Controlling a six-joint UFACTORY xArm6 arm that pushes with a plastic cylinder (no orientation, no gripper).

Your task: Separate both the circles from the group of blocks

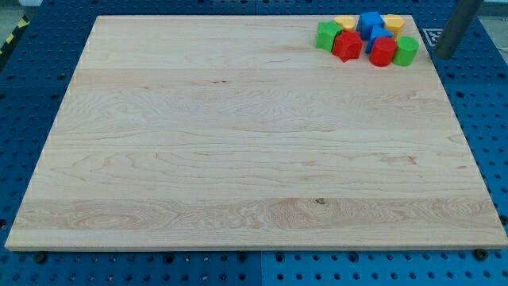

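Several blocks sit in a tight group at the top right corner of the wooden board (238, 143). On the group's left are a green block (327, 36) and a red block (347, 46). Along its top are a yellow block (345, 21), a blue block (370, 22) and a second yellow block (393, 21). A smaller blue block (380, 37) is in the middle. At the lower right are a rounded red block (382, 52) and a round green block (406, 50). My tip (442, 56) is just right of the round green block, at the board's right edge, not touching it.
The board lies on a blue perforated table (32, 71). A black-and-white marker (432, 36) lies on the table behind the rod. A yellow-black striped strip (12, 36) runs at the view's far left.
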